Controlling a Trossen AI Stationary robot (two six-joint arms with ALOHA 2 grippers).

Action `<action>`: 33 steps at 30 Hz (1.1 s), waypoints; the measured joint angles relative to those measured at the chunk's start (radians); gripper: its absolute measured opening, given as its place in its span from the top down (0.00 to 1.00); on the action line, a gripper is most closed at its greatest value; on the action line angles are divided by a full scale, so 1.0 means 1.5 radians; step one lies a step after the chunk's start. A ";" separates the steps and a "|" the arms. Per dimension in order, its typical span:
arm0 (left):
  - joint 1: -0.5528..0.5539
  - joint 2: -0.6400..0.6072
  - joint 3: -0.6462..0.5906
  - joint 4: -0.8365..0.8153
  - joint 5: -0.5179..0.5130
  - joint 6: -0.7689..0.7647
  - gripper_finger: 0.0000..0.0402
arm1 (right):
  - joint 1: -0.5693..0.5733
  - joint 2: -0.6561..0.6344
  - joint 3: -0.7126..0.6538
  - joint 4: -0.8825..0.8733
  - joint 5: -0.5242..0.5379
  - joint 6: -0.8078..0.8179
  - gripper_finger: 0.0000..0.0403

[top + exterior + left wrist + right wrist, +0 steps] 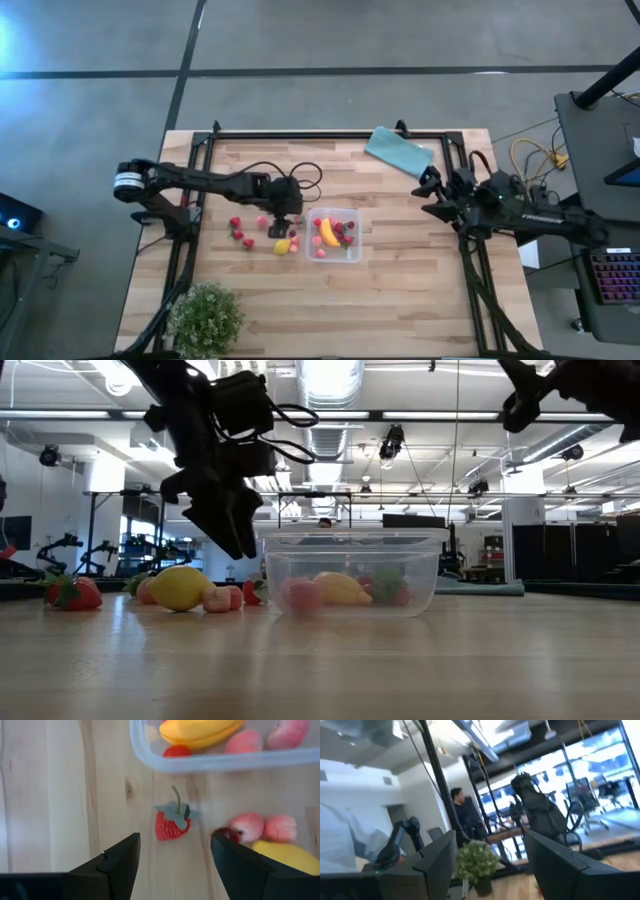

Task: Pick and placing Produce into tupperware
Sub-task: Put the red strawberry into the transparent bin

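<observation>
The clear tupperware (352,216) stands mid-table and holds a yellow banana (200,731) and red and pink pieces. Loose produce lies on the wood to its left: a red strawberry with a green stem (171,822), pink pieces (248,826), a lemon (283,245) and more strawberries (240,234). My left gripper (175,855) hangs open just left of the tupperware and slants down. The stemmed strawberry lies ahead of its fingertips, clear of both. My right gripper (430,195) is open and raised over the table's right side, away from the produce.
A folded teal cloth (400,152) lies at the far right of the table. A leafy green plant (207,318) stands at the near left corner. A black frame runs along the far edge (330,133). Bare wood lies to the right of and nearer than the tupperware.
</observation>
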 joint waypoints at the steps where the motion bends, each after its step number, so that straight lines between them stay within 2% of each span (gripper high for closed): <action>1: 0.001 0.002 0.000 0.006 0.000 0.001 0.43 | 0.000 -0.003 -0.013 0.022 0.000 0.003 0.43; 9: 0.001 0.042 0.000 0.039 0.006 0.030 0.43 | -0.001 -0.031 -0.112 0.132 0.001 0.048 0.43; 21: 0.001 0.093 0.001 0.063 0.020 0.034 0.43 | -0.001 -0.035 -0.115 0.076 0.001 0.035 0.43; 33: 0.001 0.130 0.002 0.077 0.024 0.033 0.44 | -0.001 -0.033 -0.115 0.076 0.001 0.040 0.43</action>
